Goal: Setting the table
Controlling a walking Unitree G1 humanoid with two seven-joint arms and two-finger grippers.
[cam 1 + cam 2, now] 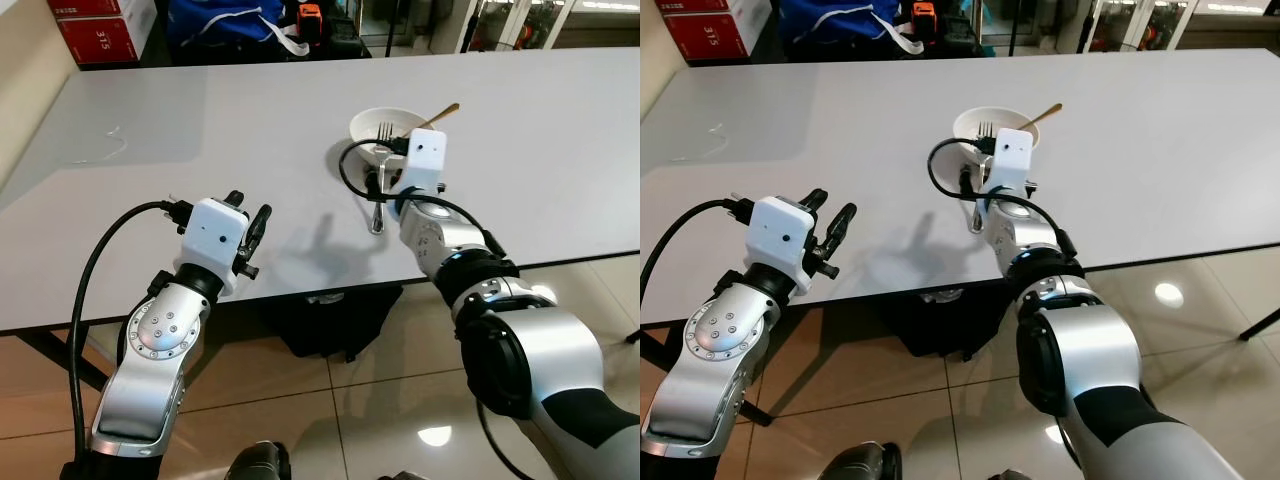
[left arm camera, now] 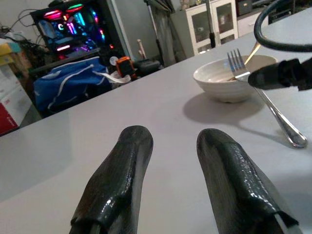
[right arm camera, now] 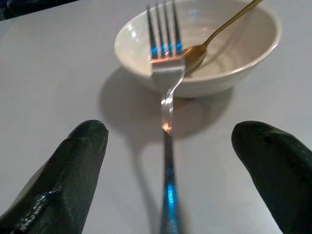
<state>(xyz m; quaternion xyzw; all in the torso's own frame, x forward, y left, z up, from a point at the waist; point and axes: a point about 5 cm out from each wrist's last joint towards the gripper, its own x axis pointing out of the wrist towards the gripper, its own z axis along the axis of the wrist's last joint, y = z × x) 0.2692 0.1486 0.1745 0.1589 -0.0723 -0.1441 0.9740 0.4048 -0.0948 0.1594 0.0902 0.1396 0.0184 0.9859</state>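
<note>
A white bowl [image 1: 372,122] stands on the grey table [image 1: 200,130] with a gold spoon [image 1: 441,116] resting in it. A silver fork [image 3: 165,68] leans with its tines on the bowl's near rim and its handle end [image 1: 377,224] on the table. My right gripper [image 3: 183,141] is open, low over the table, one finger on each side of the fork's handle without touching it. My left gripper [image 1: 250,212] is open and holds nothing, hovering near the table's front edge, well left of the bowl.
A blue bag [image 1: 225,22] and red boxes [image 1: 105,30] sit beyond the table's far edge. A dark object [image 1: 320,320] lies under the table on the tiled floor. Bare tabletop stretches left of the bowl.
</note>
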